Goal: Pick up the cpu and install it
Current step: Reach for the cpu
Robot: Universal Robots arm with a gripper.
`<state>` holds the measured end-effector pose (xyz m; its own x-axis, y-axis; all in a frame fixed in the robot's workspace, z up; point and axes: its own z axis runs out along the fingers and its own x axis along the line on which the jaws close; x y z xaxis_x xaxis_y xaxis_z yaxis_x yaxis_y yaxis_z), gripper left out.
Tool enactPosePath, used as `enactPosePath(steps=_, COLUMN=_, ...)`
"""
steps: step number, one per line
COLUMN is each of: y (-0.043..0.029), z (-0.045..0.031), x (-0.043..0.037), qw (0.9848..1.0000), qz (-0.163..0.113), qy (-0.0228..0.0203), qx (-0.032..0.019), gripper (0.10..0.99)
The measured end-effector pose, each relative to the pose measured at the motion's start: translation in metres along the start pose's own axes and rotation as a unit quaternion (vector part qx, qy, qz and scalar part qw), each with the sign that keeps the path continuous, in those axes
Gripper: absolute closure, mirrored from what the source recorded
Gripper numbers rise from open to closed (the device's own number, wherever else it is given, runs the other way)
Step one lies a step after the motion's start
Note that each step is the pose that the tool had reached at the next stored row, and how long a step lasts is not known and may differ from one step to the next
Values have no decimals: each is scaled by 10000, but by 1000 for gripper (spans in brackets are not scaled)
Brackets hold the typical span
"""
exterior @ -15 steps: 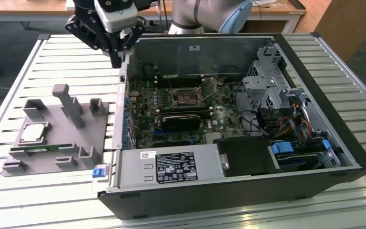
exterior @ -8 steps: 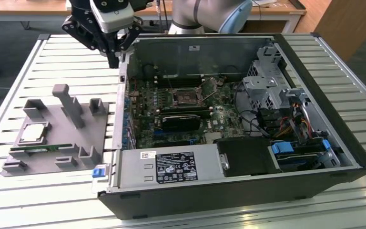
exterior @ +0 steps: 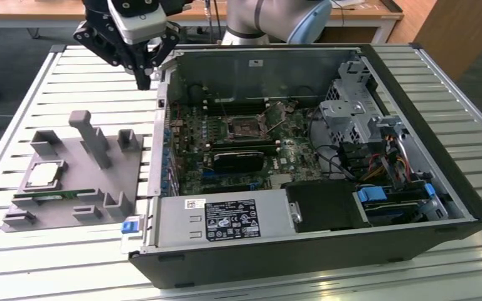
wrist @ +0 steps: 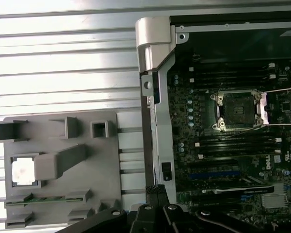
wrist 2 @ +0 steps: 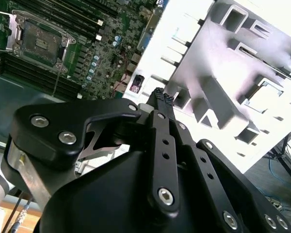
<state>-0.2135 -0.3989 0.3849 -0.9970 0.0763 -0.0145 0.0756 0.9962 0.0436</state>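
The hand [exterior: 144, 80] hangs empty, fingers pinched together, over the computer case [exterior: 308, 257] corner. The cpu [exterior: 44, 174] lies well apart in the grey tray [exterior: 73, 179], toward the table [exterior: 82, 81] edge at the exterior view's left.

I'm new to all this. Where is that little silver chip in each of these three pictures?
Exterior view: the cpu lies in the grey tray, at the exterior view's left of the computer case.
First wrist view: the cpu sits in that tray's square pocket.
Second wrist view: the tray is glared out; I cannot tell the chip there.
Shared landmark: the empty socket inside the case.
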Motion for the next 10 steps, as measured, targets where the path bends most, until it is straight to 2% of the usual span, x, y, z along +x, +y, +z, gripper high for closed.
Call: enactPosePath(steps=10, y=-9, z=6, x=112, qw=10000, qz=0, qy=6, qx=1, gripper=980)
